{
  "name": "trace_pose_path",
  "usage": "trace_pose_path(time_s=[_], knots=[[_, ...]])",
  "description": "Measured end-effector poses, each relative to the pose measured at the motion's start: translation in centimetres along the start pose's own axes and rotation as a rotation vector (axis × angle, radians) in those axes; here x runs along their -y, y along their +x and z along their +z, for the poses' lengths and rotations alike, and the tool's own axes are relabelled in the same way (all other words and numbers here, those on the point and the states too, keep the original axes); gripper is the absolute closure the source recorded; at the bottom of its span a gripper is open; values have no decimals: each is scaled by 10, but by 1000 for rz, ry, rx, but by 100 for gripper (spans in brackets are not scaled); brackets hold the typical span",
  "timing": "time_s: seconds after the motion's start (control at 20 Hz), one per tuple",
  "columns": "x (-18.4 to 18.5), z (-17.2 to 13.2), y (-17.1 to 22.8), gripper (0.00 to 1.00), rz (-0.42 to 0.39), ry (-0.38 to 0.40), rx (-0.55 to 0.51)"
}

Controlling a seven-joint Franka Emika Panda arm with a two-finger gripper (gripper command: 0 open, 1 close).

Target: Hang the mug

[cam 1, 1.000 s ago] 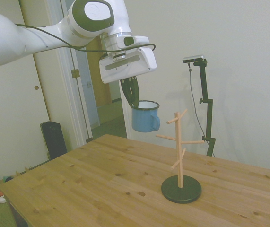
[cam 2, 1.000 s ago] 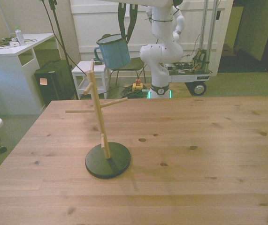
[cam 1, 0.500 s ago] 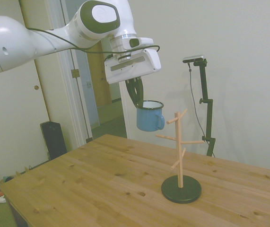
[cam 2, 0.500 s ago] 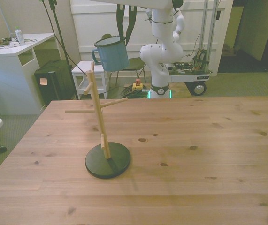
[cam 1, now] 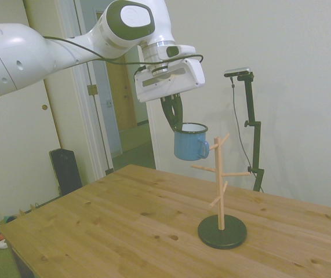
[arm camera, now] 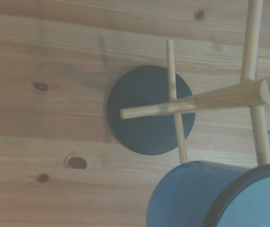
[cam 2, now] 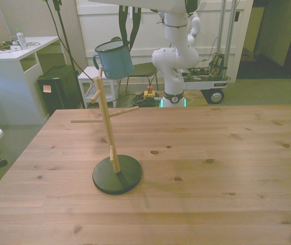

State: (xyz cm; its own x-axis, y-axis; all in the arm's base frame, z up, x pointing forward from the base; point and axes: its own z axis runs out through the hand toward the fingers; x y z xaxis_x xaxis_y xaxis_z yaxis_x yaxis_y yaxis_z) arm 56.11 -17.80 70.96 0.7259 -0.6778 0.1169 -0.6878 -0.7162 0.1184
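In the side view the white arm [cam 1: 49, 49] is reaching in from the left, and the gripper [cam 1: 175, 119] is pinching the mug [cam 1: 189, 143] by its rim, one finger inside and one outside, so the fingers are closed on it. The mug is hanging upright in the air, high above the table [cam 1: 124, 220], resting on nothing. Its loop handle [cam 1: 203, 151] is pointing toward the mug tree [cam 1: 221, 185] and sitting just beside the tip of the topmost peg [cam 1: 213, 147]; whether the loop is already touching the peg cannot be told from here.

To the right of the mug, the tree is standing upright on its dark round base [cam 1: 222, 231], set toward the table's right end in this view. All its pegs are bare.

In the front view the mug [cam 2: 113, 58] is hovering right at the top of the post, near the table's far edge, its handle [cam 2: 97, 57] facing the front view's left.

The wrist view is looking down past the mug's blue wall [arm camera: 187, 198] onto the pegs and the base [arm camera: 149, 109].

So the lift and carry appear to be done. What seems left is threading the handle over a peg, lowering until the peg bears the weight, then letting go and backing away.
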Motion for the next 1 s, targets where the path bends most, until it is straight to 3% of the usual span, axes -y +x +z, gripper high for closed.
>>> trace_pose_path(time_s=[1.0], knots=[[30,10,21,100,-8,-26,14]])
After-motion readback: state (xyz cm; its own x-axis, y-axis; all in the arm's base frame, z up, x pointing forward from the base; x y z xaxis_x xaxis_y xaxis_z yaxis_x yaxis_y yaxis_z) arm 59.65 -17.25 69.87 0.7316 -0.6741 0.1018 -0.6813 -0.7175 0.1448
